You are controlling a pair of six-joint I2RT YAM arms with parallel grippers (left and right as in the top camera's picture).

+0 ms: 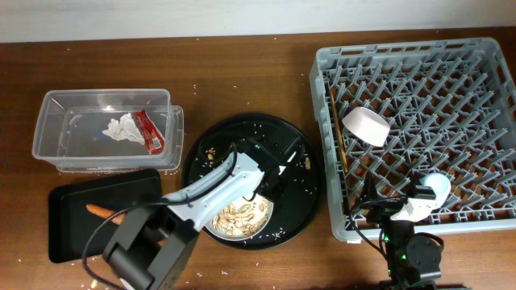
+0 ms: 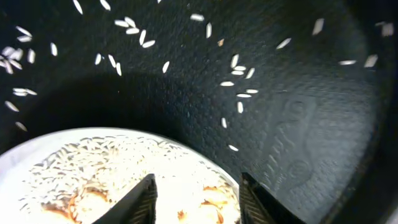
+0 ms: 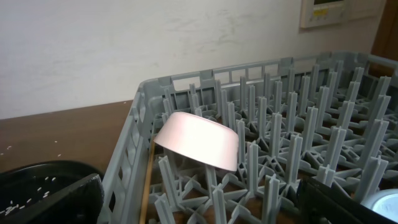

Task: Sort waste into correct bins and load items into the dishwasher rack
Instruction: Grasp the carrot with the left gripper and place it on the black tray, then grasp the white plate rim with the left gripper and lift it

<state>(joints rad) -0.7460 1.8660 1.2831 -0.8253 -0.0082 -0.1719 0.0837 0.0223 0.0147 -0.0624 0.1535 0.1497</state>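
The round grey-white plate [image 1: 242,221] lies on the large round black tray [image 1: 300,201] in the middle of the desk [image 1: 242,72], and it carries the beige food scraps with rice [image 2: 87,198]. My left end effector [image 2: 196,182] hangs just above the far rim of the plate, its two fingers apart and holding nothing.

I think the next step is to take this rim and empty the plate into the shallow black rectangular tray [image 1: 76,205], where the small orange carrot piece [image 1: 101,210] lies. The danger is in the rim. It looks thin and smooth, and if the fingers close on loose rice grains the plate can slip or turn. If I tilt it too soon, the scraps fall on the round tray or on the desk, because the bin is low and its wall catches little. The clear rectangular plastic tub [image 1: 56,121] just behind it is the wrong place, and a wide swing can reach it.

The right end effector [image 1: 411,205] is at the near corner of the large square light-grey plastic rack [image 1: 322,97]. Its fingers are wide apart.
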